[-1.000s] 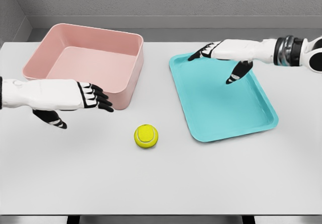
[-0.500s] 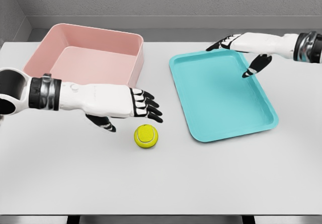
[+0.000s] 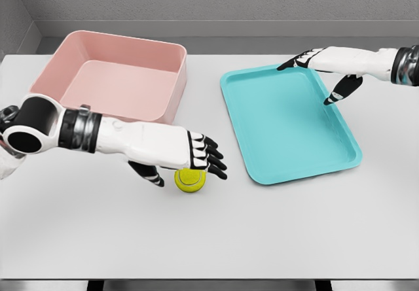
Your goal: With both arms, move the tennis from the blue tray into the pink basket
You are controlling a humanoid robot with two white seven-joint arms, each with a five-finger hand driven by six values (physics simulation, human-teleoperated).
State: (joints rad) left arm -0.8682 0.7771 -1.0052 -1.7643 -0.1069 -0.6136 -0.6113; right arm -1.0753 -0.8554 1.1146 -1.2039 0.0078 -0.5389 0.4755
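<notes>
A yellow tennis ball (image 3: 190,180) lies on the white table between the pink basket (image 3: 116,75) and the blue tray (image 3: 288,122). My left hand (image 3: 196,157) hovers right over the ball, fingers spread and open, partly hiding its top. The thumb hangs down just left of the ball. My right hand (image 3: 321,68) is open above the tray's far right corner, holding nothing. The tray has nothing in it. The basket holds nothing.
The white table (image 3: 262,232) stretches wide in front of the ball and tray. The basket stands at the back left, the tray at the right. A grey wall runs behind the table.
My left arm has reached right and forward until the hand is over the ball. My right hand has drawn back to the right, toward the tray's far corner. The ball has stayed put.
</notes>
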